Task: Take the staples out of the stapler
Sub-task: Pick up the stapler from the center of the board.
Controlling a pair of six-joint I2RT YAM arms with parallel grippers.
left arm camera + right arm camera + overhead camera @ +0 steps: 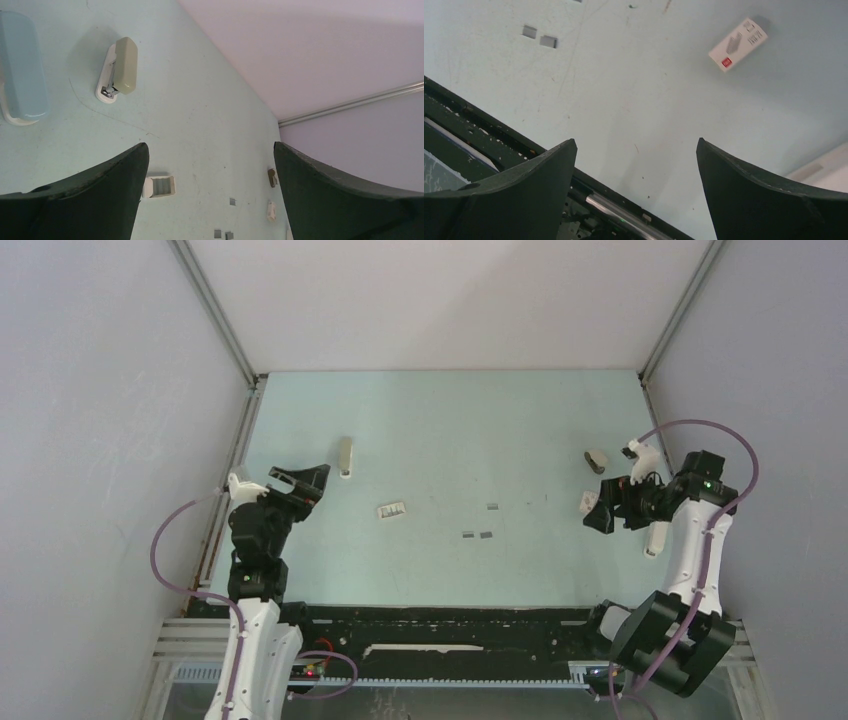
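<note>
The left fingers [90,200] stood wide apart with nothing between them. The right fingers [514,195] were likewise spread and empty above the desk [450,570].

The stapler [655,538] lay at the right edge of the desk, just beside the right arm and clear of the fingers. The overhead view showed it as a white oblong, partly hidden by the arm. In the right wrist view a white shape in the lower right corner was cut off by the frame and a finger, and I could not tell what it was.

The staples [467,534] lay loose mid-desk, two side by side and one a little farther back. Overhead they were mere dark flecks, while the right wrist view showed two of them as small grey rectangles. That view alone made out the print and a red mark on the small white box [738,44].

The left wrist view alone showed three things:
- The beige bar [121,65] had a white base with metal at one end.
- An open white tray [160,185] sat near the fingers.
- A pale-blue oblong [20,65] was cut by the left edge.

A small brownish object [595,460] near the right fingers was too small to identify.
</note>
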